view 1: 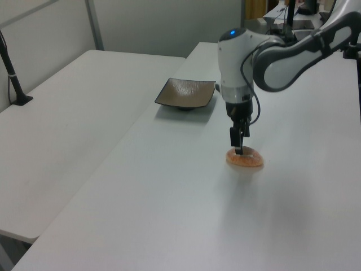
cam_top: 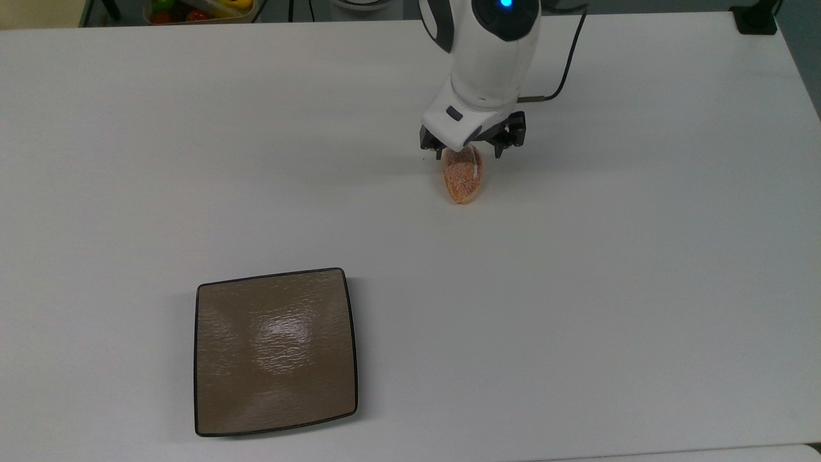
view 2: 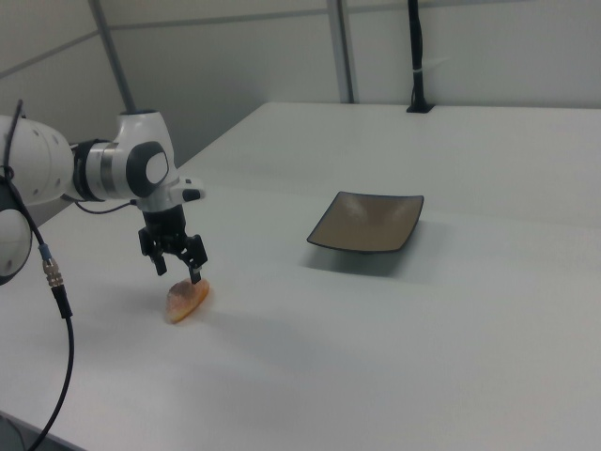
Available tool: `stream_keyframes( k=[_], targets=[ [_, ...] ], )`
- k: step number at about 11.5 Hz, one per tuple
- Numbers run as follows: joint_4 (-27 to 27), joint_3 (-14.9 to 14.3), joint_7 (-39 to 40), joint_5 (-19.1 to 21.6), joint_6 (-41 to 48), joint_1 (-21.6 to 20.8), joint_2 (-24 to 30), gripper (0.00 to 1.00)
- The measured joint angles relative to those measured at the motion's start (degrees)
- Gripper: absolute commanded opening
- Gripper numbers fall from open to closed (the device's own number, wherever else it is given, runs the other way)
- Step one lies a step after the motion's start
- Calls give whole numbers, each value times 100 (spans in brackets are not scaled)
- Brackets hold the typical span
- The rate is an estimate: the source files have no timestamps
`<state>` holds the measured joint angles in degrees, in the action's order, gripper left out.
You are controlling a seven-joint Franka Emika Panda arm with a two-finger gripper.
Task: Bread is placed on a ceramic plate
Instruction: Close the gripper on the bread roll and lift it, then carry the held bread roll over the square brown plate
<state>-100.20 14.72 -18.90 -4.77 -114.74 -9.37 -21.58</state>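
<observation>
One small oval orange-brown bread roll (cam_top: 463,181) with a speckled crust lay on the white table (cam_top: 641,289), toward the far edge in the top view, and one square glossy brown ceramic plate (cam_top: 275,351) with a thin black rim sat well apart from it near the table's near edge, nothing on it. One black two-finger gripper (cam_top: 472,151) on the white arm (cam_top: 490,58) hung spread wide just over the roll's far end, holding nothing. The arm's body hid that end of the roll in the top view. Whether a fingertip (view 1: 238,150) touched the crust could not be told.
</observation>
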Motion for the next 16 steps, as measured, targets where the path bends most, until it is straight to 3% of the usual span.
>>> stream_keyframes(
  k=[3, 4, 6, 8, 16],
  targets=[
    [-63, 124, -295, -309, -192, -14, -233, 99],
    [-63, 127, -299, -337, -194, -15, -265, 67],
    [-75, 134, -459, -526, -194, -22, -311, 42],
    [-73, 138, -779, -768, -194, -55, -321, 41],
    [158, 154, -912, -799, -225, -11, -313, 41]
  ],
)
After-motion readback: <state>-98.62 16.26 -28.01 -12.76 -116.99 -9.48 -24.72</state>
